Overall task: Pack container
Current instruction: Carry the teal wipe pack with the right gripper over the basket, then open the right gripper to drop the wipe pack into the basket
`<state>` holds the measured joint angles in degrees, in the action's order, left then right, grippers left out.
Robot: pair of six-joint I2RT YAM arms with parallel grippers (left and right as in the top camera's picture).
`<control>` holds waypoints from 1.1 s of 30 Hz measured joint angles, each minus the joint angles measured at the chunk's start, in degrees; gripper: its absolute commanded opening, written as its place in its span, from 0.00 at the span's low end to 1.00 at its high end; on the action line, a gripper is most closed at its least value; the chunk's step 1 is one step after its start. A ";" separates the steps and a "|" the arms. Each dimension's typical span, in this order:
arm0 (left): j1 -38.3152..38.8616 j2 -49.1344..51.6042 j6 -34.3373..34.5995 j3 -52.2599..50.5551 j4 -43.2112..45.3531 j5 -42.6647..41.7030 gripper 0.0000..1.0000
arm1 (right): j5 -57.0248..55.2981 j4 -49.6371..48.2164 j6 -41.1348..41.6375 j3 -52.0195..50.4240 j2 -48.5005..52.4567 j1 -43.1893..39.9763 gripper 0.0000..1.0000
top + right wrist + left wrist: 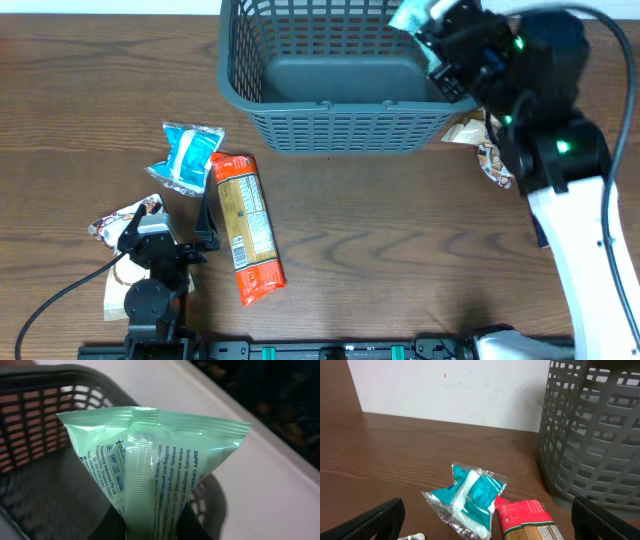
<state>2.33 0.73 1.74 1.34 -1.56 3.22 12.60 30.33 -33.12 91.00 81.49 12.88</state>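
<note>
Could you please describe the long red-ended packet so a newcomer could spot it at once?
Start at the big grey basket at the far edge of the table. In front of its left corner, right of a teal-and-white pouch, lies the packet. It alone is long and narrow, tan with red ends.

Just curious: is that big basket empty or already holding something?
Empty where visible: the basket shows only bare grey floor overhead.

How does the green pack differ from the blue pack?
The green pack is pale mint; the blue pack is bright blue with white. The green pack is held by the right end effector over the basket; the blue pack lies on the table, untouched. Both are sealed plastic packs.
</note>
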 measured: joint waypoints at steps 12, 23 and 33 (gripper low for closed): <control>0.00 0.00 -0.02 0.00 0.02 0.02 0.99 | 14.21 27.39 -10.05 31.41 21.07 0.07 0.01; 0.00 0.00 0.00 0.00 0.02 0.02 0.99 | 18.69 35.01 -15.91 34.21 31.30 0.04 0.01; 0.00 0.00 -0.02 0.00 0.02 0.02 0.99 | 18.69 35.01 -16.59 34.21 41.92 0.04 0.01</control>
<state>2.33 0.73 1.72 1.34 -1.54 3.25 31.29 65.34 -49.71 125.21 123.42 12.93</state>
